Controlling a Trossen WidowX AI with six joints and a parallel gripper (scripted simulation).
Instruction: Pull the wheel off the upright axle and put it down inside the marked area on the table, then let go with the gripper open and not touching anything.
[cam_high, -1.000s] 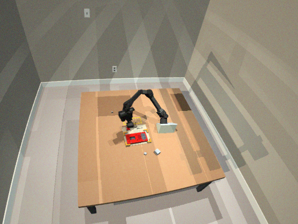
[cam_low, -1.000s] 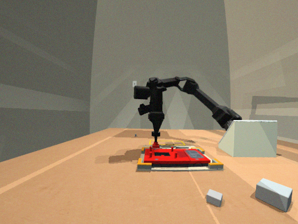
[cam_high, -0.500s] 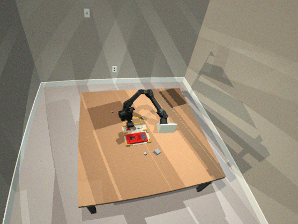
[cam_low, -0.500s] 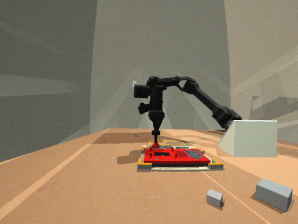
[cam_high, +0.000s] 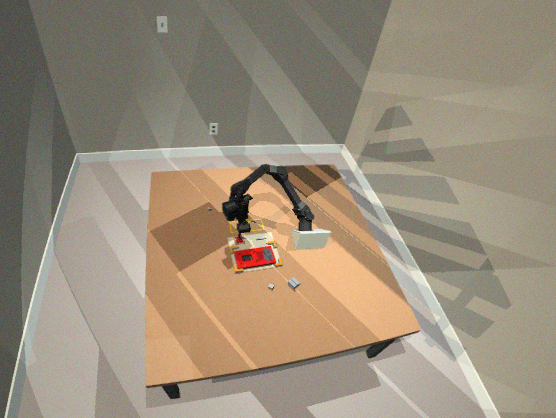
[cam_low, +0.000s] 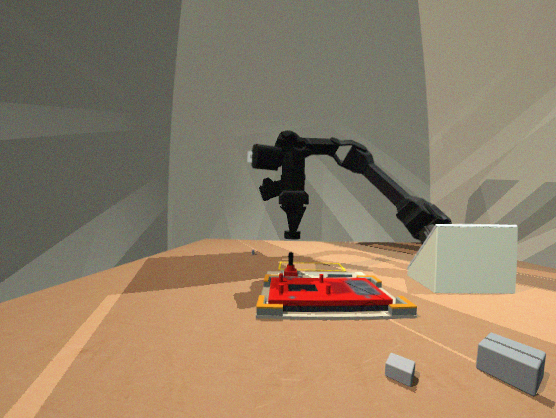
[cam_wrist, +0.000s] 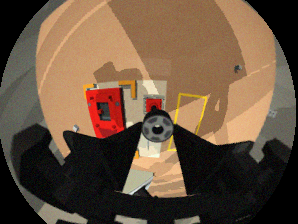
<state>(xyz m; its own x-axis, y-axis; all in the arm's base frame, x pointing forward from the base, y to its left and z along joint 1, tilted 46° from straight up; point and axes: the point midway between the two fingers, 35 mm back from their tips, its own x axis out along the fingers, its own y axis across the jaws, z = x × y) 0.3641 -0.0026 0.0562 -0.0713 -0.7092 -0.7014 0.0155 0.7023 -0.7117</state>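
My gripper (cam_high: 243, 222) (cam_low: 292, 230) (cam_wrist: 157, 126) is shut on the dark wheel (cam_high: 243, 228) (cam_low: 292, 235) (cam_wrist: 158, 120), which hangs level between the fingertips. The upright black axle (cam_high: 240, 237) (cam_low: 290, 259) stands on its small red base (cam_low: 290, 273) (cam_wrist: 149, 102). In the exterior view a gap shows between the axle's top and the wheel above it, so the wheel is off the axle. The marked area, a yellow outline (cam_high: 263, 225) (cam_low: 344, 267) (cam_wrist: 202, 116), lies on the table beside the axle's board. In the wrist view the wheel partly hides the axle.
A red panel with short pegs (cam_high: 255, 263) (cam_low: 350, 301) (cam_wrist: 114, 95) lies on the board between orange-topped corner brackets. A pale wedge-shaped box (cam_high: 312, 240) (cam_low: 475, 260) stands near the arm's base. Two grey blocks (cam_high: 294, 283) (cam_low: 510, 362) lie in front of the board.
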